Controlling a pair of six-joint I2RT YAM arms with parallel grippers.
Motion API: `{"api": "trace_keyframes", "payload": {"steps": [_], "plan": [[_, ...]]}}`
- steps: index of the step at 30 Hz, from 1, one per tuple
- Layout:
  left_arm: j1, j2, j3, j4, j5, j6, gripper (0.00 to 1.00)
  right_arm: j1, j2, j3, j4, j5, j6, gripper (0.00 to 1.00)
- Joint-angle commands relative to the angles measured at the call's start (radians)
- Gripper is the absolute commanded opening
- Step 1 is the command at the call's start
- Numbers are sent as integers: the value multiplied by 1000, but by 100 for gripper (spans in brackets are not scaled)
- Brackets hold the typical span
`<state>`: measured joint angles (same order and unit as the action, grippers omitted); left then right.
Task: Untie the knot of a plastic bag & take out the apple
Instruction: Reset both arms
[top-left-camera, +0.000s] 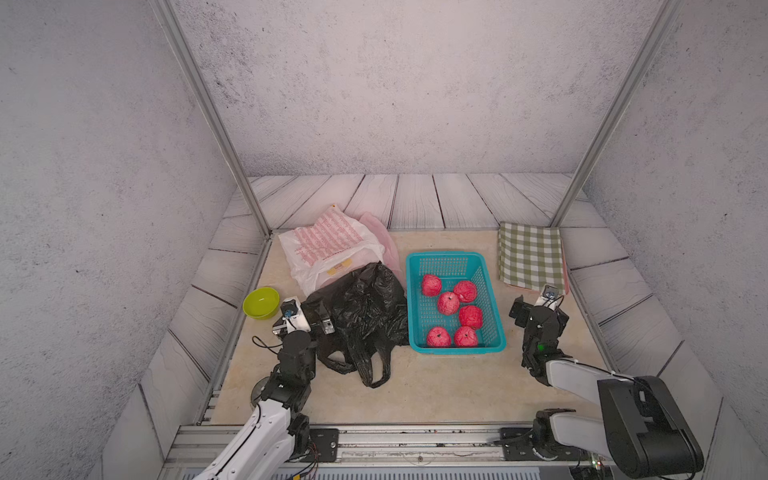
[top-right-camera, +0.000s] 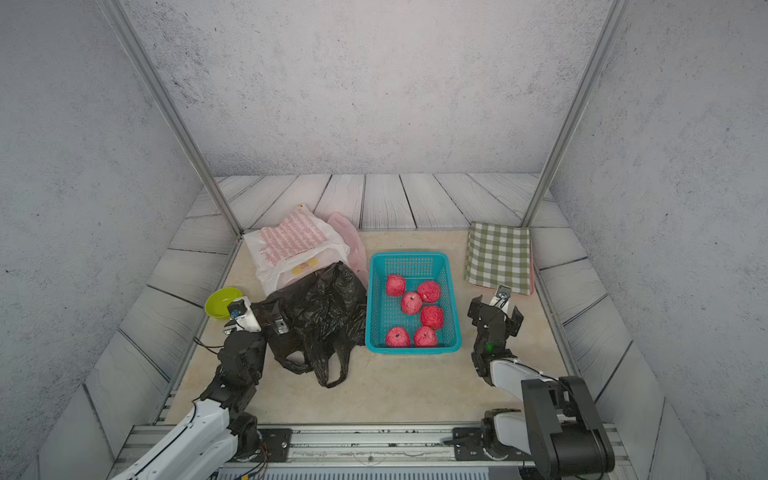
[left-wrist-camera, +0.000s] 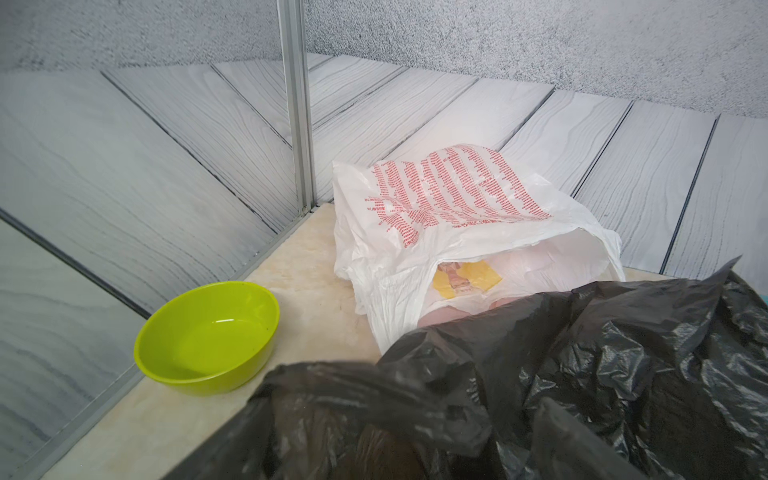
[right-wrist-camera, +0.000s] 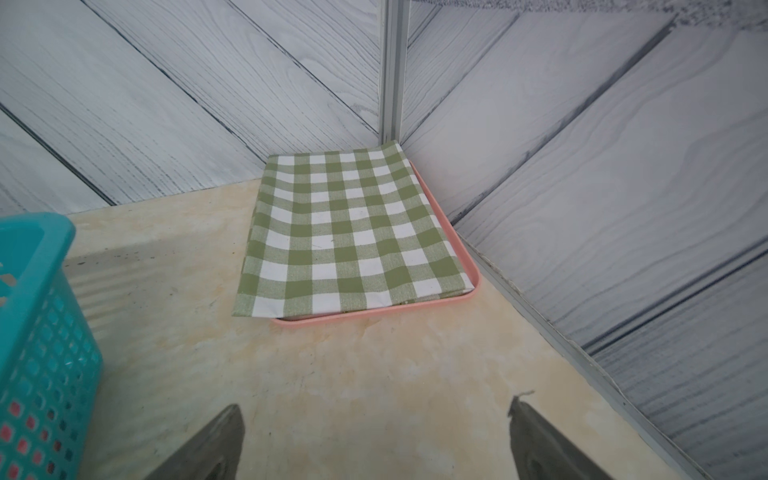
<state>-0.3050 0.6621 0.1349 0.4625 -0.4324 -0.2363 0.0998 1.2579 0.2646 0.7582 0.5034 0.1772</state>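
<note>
A crumpled black plastic bag (top-left-camera: 365, 311) lies left of the teal basket (top-left-camera: 457, 348), and its two handle loops (top-left-camera: 374, 370) trail loose toward the front. No knot shows. Several red apples (top-left-camera: 449, 302) sit in the basket. My left gripper (top-left-camera: 324, 318) is at the bag's left edge with its fingers apart, open. In the left wrist view the black bag (left-wrist-camera: 582, 374) drapes over the jaws and hides them. My right gripper (top-left-camera: 540, 311) hangs open over bare table right of the basket. Nothing is between its fingers (right-wrist-camera: 224, 440).
A white bag with red print (top-left-camera: 328, 245) lies behind the black bag. A lime green bowl (top-left-camera: 261, 302) stands by the left wall, close to my left wrist. A green checked cloth (top-left-camera: 530, 257) covers a pink tray (right-wrist-camera: 457, 303) at the back right. Metal posts stand at both back corners.
</note>
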Motion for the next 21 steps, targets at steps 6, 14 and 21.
{"api": "trace_keyframes", "payload": {"steps": [6, 14, 21], "plan": [[0, -140, -71, 82, -69, 92, 99, 35, 163, -24, 279, -24, -110, 99], [4, -186, -151, 164, -163, 137, 99, 47, 276, 66, 221, -131, -178, 99], [35, -16, -143, 266, -192, 110, 99, -9, 276, 164, 32, -162, -110, 99]]}}
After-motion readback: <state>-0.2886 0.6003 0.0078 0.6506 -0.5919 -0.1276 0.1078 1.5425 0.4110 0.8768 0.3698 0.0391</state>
